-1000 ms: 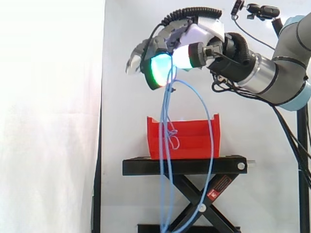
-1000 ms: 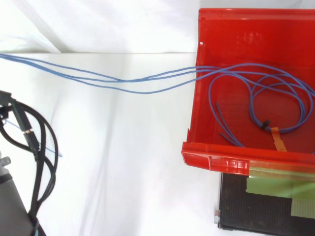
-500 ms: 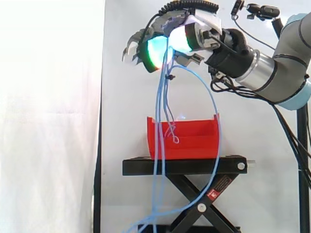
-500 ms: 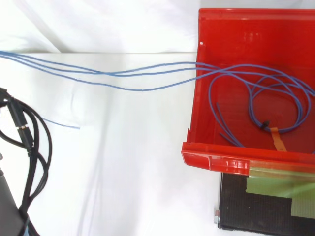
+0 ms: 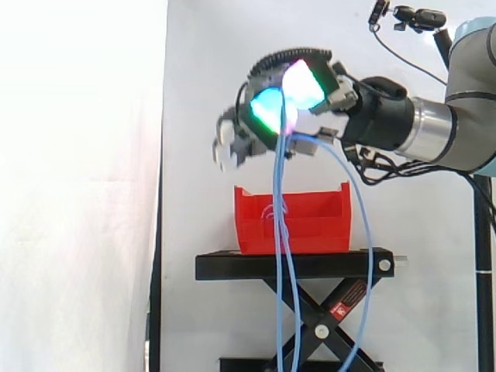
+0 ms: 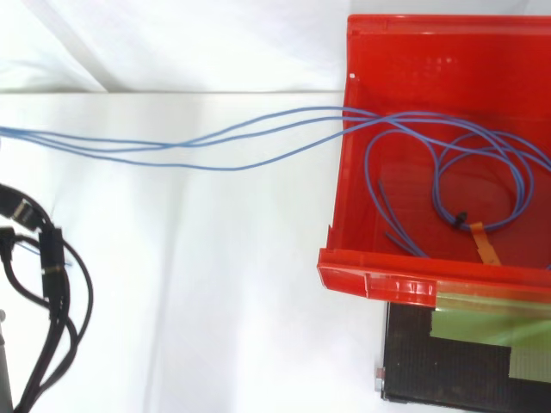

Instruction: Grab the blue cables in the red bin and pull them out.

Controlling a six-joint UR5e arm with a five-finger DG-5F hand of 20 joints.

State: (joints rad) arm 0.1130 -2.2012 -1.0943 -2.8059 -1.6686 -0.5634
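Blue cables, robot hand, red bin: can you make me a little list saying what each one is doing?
hand: raised higher than the red bin, fingers curled round the blue cables
blue cables: hang from the hand, down past the bin's front; loops lie inside the bin
red bin: sits on the black stand
job: not finished, cables partly in the bin

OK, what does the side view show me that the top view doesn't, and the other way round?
Side view: the hand held higher than the red bin, fingers closed on the blue cables, which hang down past the black stand. Top view: the bin's inside, where loops of cable lie on its floor with an orange tag. Shared: the bin, and the cables running out over its wall.
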